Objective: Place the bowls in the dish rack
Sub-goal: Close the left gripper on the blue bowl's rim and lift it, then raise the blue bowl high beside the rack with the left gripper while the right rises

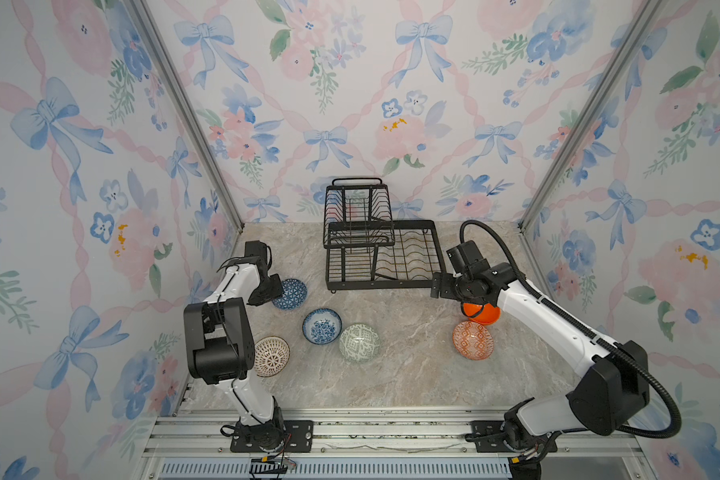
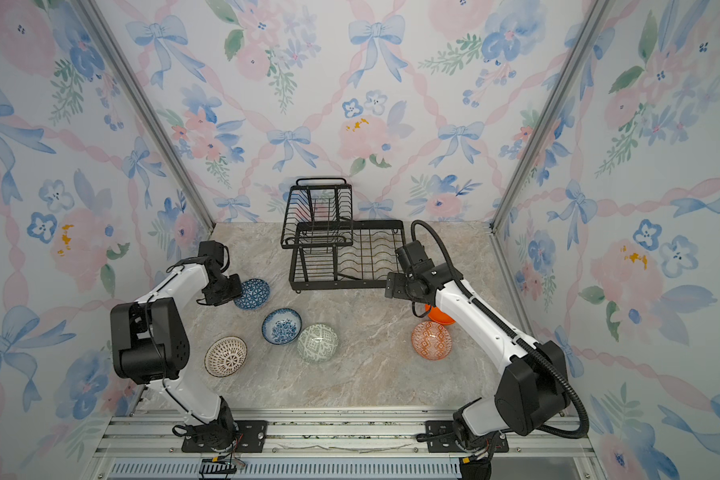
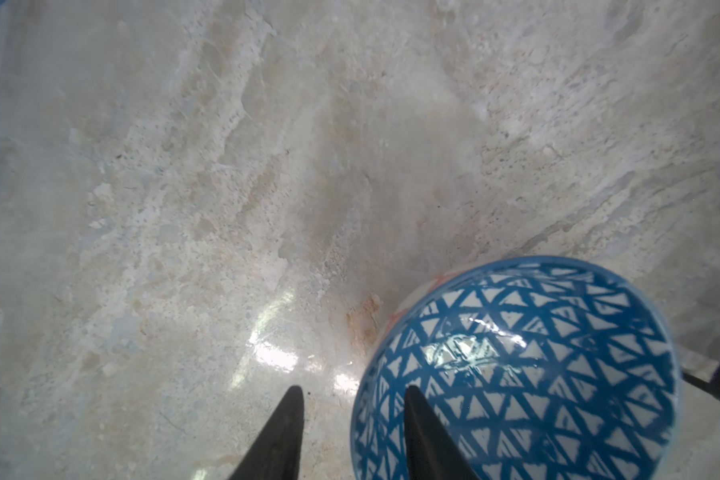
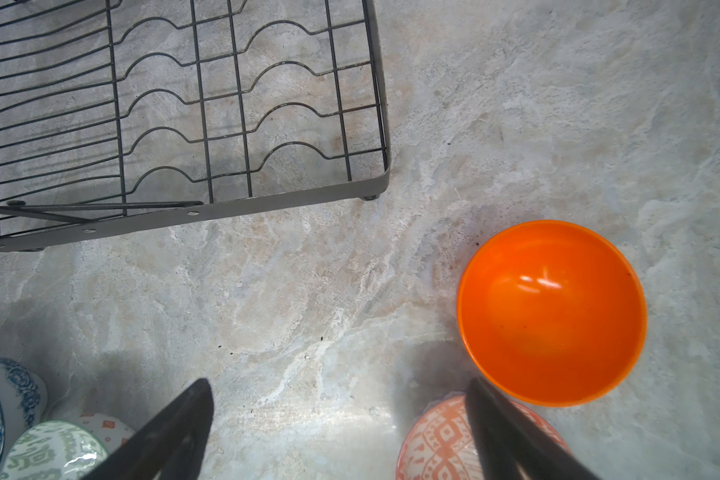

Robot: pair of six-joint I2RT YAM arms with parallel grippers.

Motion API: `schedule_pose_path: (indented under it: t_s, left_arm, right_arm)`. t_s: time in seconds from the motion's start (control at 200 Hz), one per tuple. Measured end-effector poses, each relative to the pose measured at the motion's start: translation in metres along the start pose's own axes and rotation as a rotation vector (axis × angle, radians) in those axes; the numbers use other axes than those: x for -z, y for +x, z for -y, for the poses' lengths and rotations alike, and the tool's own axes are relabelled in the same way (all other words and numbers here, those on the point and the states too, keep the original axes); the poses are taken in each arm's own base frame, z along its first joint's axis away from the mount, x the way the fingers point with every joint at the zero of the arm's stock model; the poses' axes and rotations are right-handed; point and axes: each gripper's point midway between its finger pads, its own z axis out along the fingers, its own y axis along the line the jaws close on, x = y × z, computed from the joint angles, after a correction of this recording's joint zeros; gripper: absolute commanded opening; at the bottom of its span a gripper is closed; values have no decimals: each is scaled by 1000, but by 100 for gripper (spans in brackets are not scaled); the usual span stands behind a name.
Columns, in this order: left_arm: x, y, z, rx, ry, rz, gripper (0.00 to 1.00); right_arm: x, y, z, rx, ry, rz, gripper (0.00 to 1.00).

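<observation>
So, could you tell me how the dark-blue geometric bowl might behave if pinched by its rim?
The dark-blue geometric bowl shows bright glare, so its glaze is probably slippery. It looks like stiff ceramic, likely breakable. Pinched one-sided by the left gripper, it may tilt.

Bare tabletop (image 1: 395,378) between dish rack (image 1: 408,284) and bowls (image 1: 321,326), lower tray (image 1: 416,259) open rightward, upper basket (image 1: 358,216) roofing its left

Bowls: dark-blue bowl (image 1: 290,294), white triangles in a blue lattice; floral bowl (image 1: 321,326), blue blossoms on white; green bowl (image 1: 359,343), pale green-and-white geometric motifs; patterned orange bowl (image 1: 473,340), orange-and-white diamonds; plain orange bowl (image 4: 551,311), uniform glossy orange; brown bowl (image 1: 272,356), brown dotted rays on cream. Dish rack (image 1: 385,253): black wire. Tabletop (image 1: 412,374): beige-grey marble veining. Walls (image 1: 350,83): pastel wallpaper with blue bows, pink ribbons, pink and blue flowers.
</observation>
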Motion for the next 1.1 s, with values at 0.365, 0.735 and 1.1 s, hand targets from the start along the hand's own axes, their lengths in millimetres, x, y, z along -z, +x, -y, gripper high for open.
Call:
schedule_pose_path:
  t_s: [0.365,0.735,1.1]
  left_arm:
    - [-18,7,1,-5,-11,-44,14]
    - [-3,-4,11,32,34,6,0]
    - [116,-55,35,148,142,342,0]
  right_arm:
    - [0,-2,3,-11,4,1,97]
    - [7,-12,0,-21,-9,23,97]
    - [46,-58,-15,-66,-96,132,97]
